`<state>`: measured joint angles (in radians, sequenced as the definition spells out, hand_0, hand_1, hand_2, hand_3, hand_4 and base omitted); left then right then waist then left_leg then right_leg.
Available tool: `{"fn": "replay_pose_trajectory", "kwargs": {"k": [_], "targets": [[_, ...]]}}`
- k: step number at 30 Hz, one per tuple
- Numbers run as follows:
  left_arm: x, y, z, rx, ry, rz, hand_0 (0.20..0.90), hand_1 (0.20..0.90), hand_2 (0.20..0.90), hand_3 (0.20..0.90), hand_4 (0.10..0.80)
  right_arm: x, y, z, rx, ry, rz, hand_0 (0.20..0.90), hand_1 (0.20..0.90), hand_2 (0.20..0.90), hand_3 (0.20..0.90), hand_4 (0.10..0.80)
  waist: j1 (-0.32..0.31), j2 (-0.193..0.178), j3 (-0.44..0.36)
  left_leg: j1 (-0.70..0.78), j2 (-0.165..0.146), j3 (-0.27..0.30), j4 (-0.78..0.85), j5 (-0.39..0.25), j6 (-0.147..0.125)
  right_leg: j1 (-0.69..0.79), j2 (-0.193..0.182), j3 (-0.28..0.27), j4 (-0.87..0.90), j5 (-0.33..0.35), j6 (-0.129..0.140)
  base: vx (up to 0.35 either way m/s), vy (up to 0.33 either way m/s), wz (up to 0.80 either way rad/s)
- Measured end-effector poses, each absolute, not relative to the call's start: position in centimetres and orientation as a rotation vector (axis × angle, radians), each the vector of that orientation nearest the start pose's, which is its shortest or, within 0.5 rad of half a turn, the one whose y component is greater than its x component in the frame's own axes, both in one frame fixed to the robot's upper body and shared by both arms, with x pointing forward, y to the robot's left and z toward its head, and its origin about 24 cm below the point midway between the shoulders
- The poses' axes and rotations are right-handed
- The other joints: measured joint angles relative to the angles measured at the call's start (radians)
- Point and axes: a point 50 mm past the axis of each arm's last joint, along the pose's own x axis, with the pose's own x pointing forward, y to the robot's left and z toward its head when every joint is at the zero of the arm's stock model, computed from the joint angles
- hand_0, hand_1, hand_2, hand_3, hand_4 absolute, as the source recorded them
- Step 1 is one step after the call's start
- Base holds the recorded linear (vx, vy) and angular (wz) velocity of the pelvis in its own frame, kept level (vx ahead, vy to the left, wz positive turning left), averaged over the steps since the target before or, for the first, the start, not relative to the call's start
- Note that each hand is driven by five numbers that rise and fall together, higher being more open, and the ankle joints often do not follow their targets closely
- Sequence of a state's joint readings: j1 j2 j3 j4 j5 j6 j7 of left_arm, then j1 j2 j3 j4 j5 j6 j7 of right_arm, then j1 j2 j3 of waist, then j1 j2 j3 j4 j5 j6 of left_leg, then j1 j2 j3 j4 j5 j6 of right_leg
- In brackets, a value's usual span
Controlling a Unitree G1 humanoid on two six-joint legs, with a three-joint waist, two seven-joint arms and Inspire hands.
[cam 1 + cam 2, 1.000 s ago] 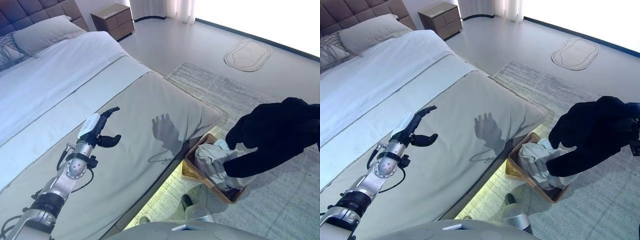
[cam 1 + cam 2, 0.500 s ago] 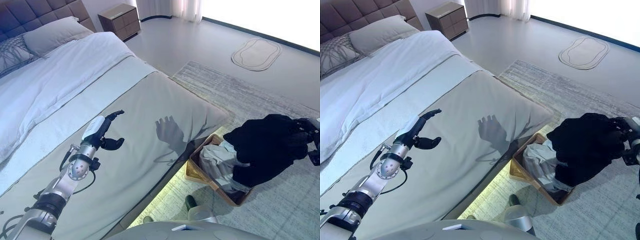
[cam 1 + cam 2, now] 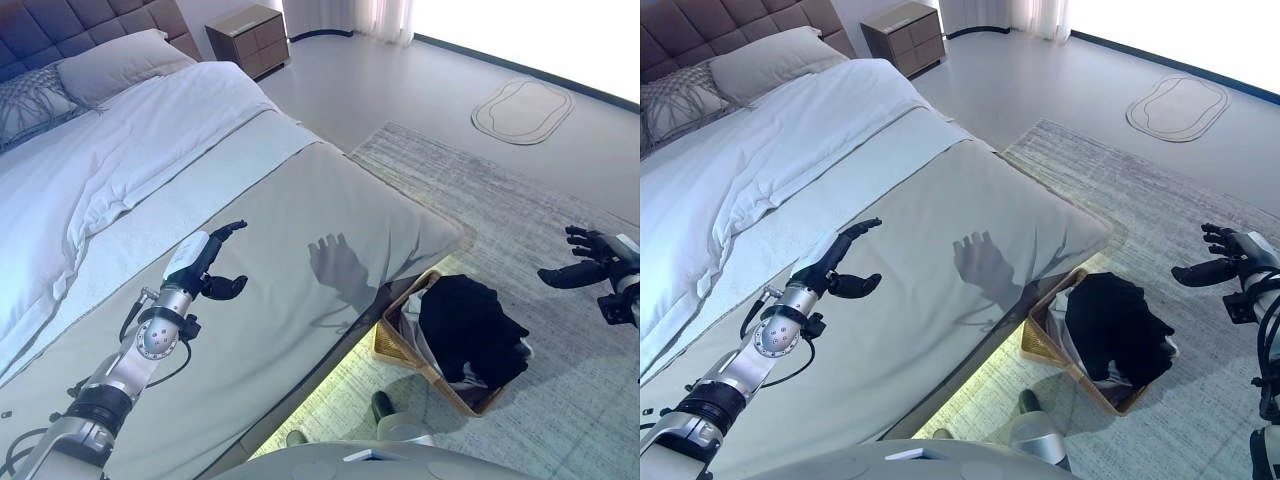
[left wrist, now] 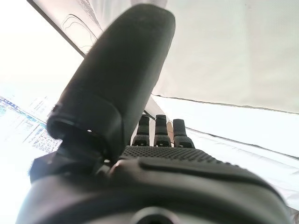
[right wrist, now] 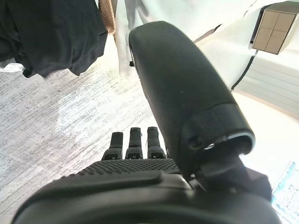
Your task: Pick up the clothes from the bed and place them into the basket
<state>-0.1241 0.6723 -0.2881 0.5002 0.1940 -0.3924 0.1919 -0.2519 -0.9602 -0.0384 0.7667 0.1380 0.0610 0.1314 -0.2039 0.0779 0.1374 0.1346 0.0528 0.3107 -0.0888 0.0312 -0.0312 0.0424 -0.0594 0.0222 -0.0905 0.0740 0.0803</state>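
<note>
A black garment (image 3: 470, 325) lies in the wicker basket (image 3: 392, 345) on the rug beside the bed, on top of a pale grey garment (image 3: 455, 378). It also shows in the right wrist view (image 5: 51, 32). My right hand (image 3: 585, 262) is open and empty, held in the air to the right of the basket; its fingers are straight in the right wrist view (image 5: 133, 142). My left hand (image 3: 205, 262) is open and empty above the grey bedspread (image 3: 290, 230), with its fingers straight in the left wrist view (image 4: 156, 130).
The bed has a white duvet (image 3: 110, 150) and pillows (image 3: 110, 65) toward the headboard. A wooden nightstand (image 3: 248, 38) stands beyond the bed. A grey rug (image 3: 500, 200) lies under the basket, and a small oval mat (image 3: 522, 110) lies on the floor farther off.
My right hand has let go of the black garment, which has dropped into the basket. The hand has opened and come down. The left hand has not moved.
</note>
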Motion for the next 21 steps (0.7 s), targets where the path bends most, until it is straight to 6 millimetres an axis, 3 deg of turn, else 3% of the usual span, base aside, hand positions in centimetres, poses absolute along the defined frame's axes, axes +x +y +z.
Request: {"fn": "replay_pose_trajectory", "kwargs": {"k": [6,11,18,21], "targets": [[25.4,25.8,1.9,0.875,-0.006,-0.114,0.900,0.900,0.900,0.900,0.800,25.3,-40.6,8.7,-0.654,0.422,-0.334,0.900,0.900,0.900,0.900,0.800,0.011,-0.005,0.023,0.001,0.000,-0.007,0.000,0.001,-0.002,0.003,0.002,-0.004,0.000,0.000,0.000,0.023,0.004,0.02],[25.4,25.5,1.6,0.856,-0.005,-0.113,0.900,0.900,0.900,0.900,0.800,25.9,-37.9,7.7,-0.615,0.313,-0.303,0.900,0.900,0.900,0.900,0.800,0.030,-0.010,0.033,0.015,0.000,-0.022,0.000,0.001,-0.002,0.026,0.001,-0.015,-0.001,-0.003,0.003,0.051,0.019,0.08],[23.9,23.4,-0.7,0.780,0.024,-0.096,0.900,0.900,0.900,0.900,0.800,25.3,-31.2,5.1,-0.683,0.160,-0.194,0.900,0.900,0.900,0.900,0.800,0.057,-0.015,0.046,0.013,0.000,-0.059,0.000,0.006,-0.002,0.042,-0.002,-0.053,-0.001,-0.007,0.008,0.063,0.048,0.16],[22.4,22.0,-2.6,0.710,0.089,-0.126,0.900,0.900,0.900,0.900,0.800,24.1,-27.9,3.0,-0.732,0.111,-0.126,0.900,0.900,0.900,0.900,0.800,0.067,-0.014,0.051,0.011,0.000,-0.100,0.000,0.010,0.001,0.063,-0.012,-0.093,-0.001,-0.020,0.014,0.090,0.091,0.38]]}}
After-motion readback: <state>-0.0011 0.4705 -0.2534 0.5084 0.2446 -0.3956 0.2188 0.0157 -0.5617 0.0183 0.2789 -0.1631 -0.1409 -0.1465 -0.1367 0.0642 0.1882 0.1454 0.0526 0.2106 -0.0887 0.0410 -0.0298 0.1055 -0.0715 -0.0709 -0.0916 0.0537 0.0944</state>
